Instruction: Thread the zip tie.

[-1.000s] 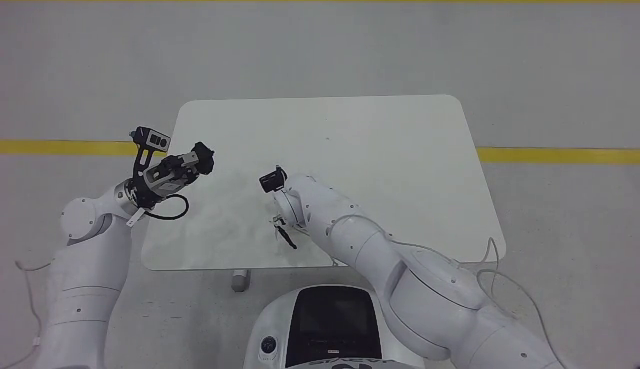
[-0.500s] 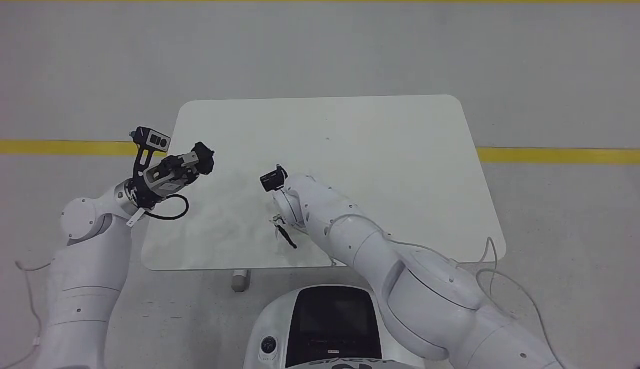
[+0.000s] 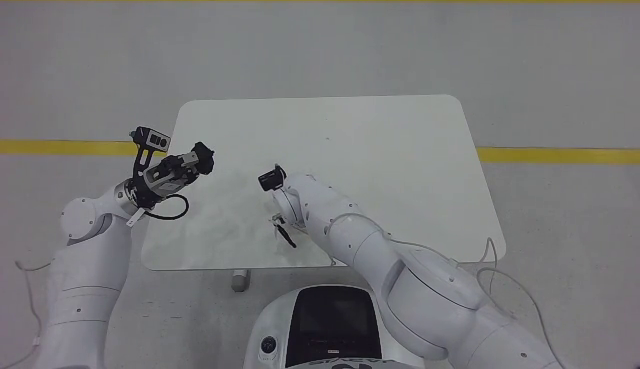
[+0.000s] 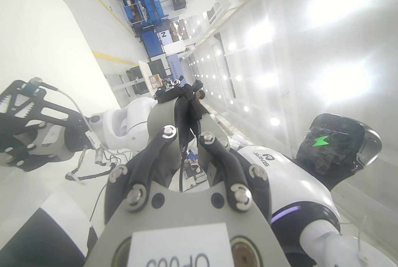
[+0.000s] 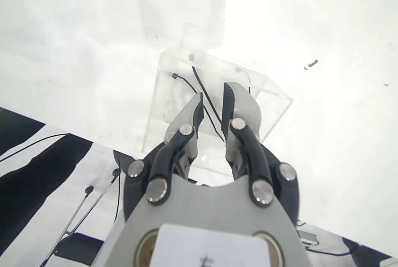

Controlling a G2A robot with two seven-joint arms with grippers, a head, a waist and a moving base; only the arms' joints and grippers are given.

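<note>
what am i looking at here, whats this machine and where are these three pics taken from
It is a two-armed robot at a white table. One picture looks down from above the arms; the other two come from a camera on each wrist. The left gripper, near the table's edge, is shut on a thin black strip, apparently a zip tie. The right gripper is down and nearly shut in a clear box on the table, with black zip ties lying inside.
</note>
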